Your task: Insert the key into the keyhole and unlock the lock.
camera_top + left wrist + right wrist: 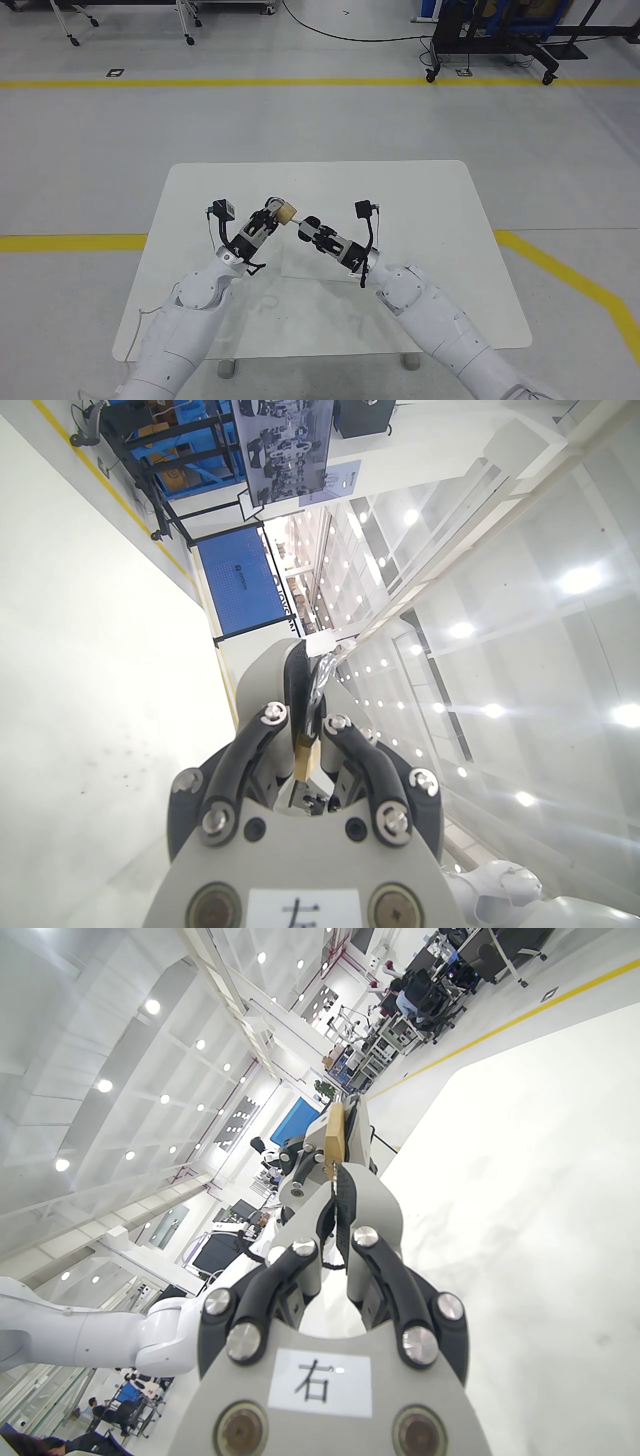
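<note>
Grippers meet above the middle of a white tabletop [440, 200] with rounded corners. The left gripper [274, 216] is closed narrow on the padlock [287, 212], whose blocky brass body juts toward the other arm. The key [331, 1172] is a thin metal blade, its tip against the end face of the brass body. Whether it has entered the keyhole cannot be told. The right gripper [306, 224] pinches the key's head between ridged black pads [345, 1198], jaws nearly together.
</note>
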